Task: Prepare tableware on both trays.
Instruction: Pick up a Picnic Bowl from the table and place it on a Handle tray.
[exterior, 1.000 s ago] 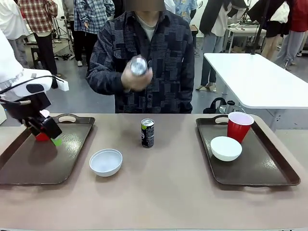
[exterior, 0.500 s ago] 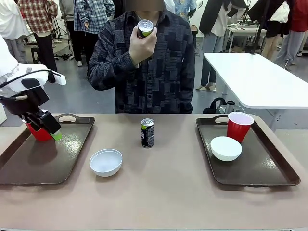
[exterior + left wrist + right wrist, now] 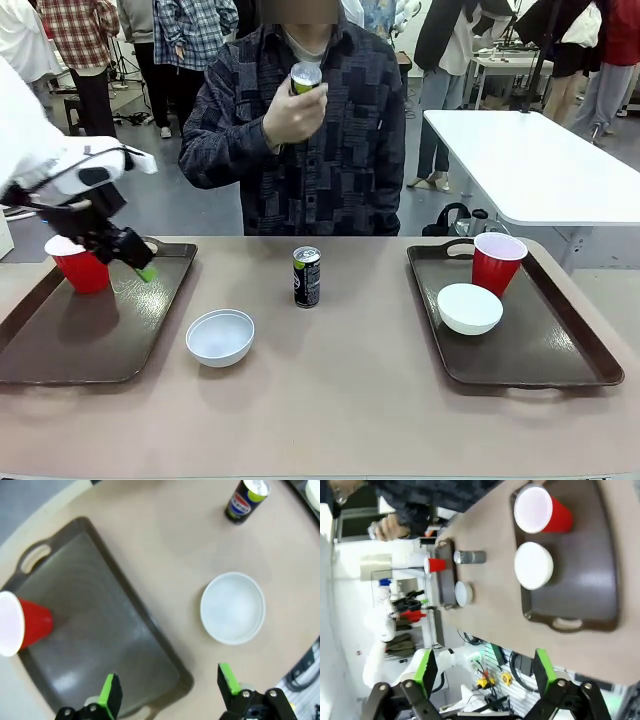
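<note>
A red cup (image 3: 80, 266) stands upright at the far left corner of the left tray (image 3: 90, 335). My left gripper (image 3: 140, 268) hovers just right of it, open and holding nothing; in the left wrist view the gripper (image 3: 170, 687) hangs over the tray's edge (image 3: 150, 630), with the cup (image 3: 25, 625) off to the side. One white bowl (image 3: 220, 337) and a dark can (image 3: 307, 276) stand on the table between the trays. The right tray (image 3: 560, 350) carries a red cup (image 3: 497, 262) and a white bowl (image 3: 470, 308). My right gripper (image 3: 485, 672) is open, high up on the near side of that tray (image 3: 585, 595).
The person at the far side holds a second can (image 3: 305, 77) up near the head in one hand. A white table (image 3: 540, 160) stands behind at the right, with other people farther back.
My left gripper has let go of the red cup, risen and shifted right. The person has lifted the can from chest height to the head.
</note>
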Robot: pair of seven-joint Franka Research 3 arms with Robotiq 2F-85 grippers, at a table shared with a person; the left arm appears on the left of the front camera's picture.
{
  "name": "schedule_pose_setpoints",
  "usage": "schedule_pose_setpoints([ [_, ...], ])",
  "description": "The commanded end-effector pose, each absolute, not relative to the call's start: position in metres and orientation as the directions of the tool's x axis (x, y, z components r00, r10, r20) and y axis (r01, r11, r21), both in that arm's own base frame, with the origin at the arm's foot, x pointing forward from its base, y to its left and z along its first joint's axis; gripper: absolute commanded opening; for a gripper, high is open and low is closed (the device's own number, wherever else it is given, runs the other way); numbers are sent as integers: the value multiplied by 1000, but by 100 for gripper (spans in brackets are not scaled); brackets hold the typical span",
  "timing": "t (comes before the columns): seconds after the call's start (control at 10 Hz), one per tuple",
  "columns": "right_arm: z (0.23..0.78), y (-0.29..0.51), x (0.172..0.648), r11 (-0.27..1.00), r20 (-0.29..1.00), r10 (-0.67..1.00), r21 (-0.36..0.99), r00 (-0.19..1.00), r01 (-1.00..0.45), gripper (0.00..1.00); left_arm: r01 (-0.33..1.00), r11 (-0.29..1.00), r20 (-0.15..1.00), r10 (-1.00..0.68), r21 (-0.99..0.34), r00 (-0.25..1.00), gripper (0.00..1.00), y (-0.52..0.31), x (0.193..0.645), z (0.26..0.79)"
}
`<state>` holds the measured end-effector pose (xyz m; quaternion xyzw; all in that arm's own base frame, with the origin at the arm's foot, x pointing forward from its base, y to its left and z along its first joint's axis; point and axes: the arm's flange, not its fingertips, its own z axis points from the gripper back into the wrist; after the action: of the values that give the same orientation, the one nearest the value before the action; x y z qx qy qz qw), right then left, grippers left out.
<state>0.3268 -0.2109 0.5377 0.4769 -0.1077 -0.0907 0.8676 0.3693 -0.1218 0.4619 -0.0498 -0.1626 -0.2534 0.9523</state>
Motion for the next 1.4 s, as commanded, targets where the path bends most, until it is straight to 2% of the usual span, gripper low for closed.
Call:
schedule_pose_setpoints([
  [0.0,514,-236,346,517,146,-216,856,965,-13,100,479,877,340,-441,-32,831,100,-160,394,449],
  [0.2,498,-244,347,547,143,-207,837,968,-7,100,469,883,330,-440,-7,835,100,-182,407,430],
  [0.3,511,-234,340,530,147,-237,848,960,1,100,491,871,329,-473,32,817,100,-179,398,432],
  [0.4,511,-234,340,530,147,-237,848,960,1,100,512,856,315,-506,73,803,100,-162,378,443],
  [0.6,511,-234,340,530,147,-237,848,960,1,100,685,728,139,-682,31,718,100,-99,275,487],
  [0.7,511,-234,340,530,147,-237,848,960,1,100,707,707,143,-701,11,699,100,-85,251,494],
  [1.3,511,-234,340,530,147,-237,848,960,1,100,632,775,147,-626,10,766,100,-81,264,481],
])
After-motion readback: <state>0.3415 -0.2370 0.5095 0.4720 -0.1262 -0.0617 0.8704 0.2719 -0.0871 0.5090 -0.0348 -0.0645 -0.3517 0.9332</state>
